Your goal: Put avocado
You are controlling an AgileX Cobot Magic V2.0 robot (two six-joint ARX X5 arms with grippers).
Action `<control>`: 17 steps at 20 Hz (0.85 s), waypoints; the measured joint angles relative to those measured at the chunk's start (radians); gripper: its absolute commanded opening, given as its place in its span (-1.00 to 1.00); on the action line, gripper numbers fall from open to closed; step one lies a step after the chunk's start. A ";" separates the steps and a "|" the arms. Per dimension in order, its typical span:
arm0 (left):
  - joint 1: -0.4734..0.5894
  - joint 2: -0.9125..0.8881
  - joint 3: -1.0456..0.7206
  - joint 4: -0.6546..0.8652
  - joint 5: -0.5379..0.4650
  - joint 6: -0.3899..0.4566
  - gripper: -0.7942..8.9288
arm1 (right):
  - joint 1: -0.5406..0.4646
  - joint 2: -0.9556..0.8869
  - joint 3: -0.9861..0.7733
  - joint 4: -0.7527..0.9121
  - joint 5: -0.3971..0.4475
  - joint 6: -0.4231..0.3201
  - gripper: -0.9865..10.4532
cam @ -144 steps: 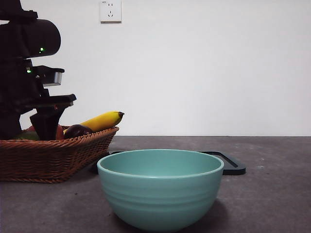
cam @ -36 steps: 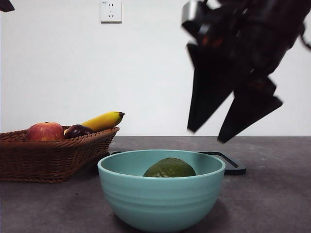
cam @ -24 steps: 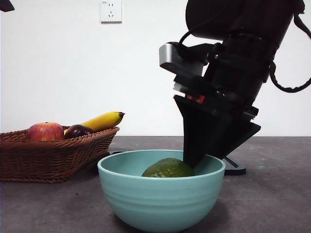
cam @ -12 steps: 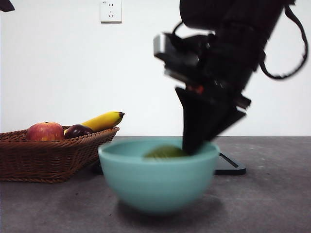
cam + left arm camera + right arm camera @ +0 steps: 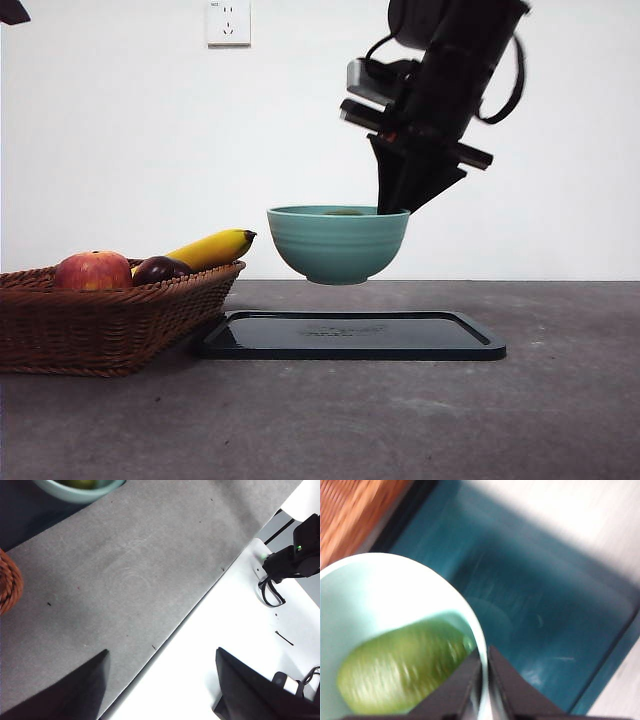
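The olive-green avocado (image 5: 405, 667) lies inside a teal bowl (image 5: 338, 245); only a sliver of the avocado (image 5: 343, 212) shows over the rim in the front view. My right gripper (image 5: 393, 205) is shut on the bowl's rim (image 5: 481, 680) and holds the bowl in the air above a dark tray (image 5: 350, 335). My left gripper (image 5: 161, 655) is open and holds nothing, off near the table's edge, with the bowl (image 5: 75, 490) far from it.
A wicker basket (image 5: 110, 320) at the left holds a red apple (image 5: 92, 271), a dark plum (image 5: 160, 269) and a banana (image 5: 210, 248). The tray (image 5: 545, 620) lies flat just right of the basket. A black arm tip (image 5: 12, 10) shows at the top left corner.
The right gripper came down onto the bowl's rim, shut on it, and lifted the bowl with the avocado up and back over the tray. The basket has not moved.
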 measured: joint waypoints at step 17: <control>0.000 0.000 0.000 -0.003 0.000 0.000 -0.14 | -0.047 0.248 0.145 0.023 -0.002 -0.005 -0.49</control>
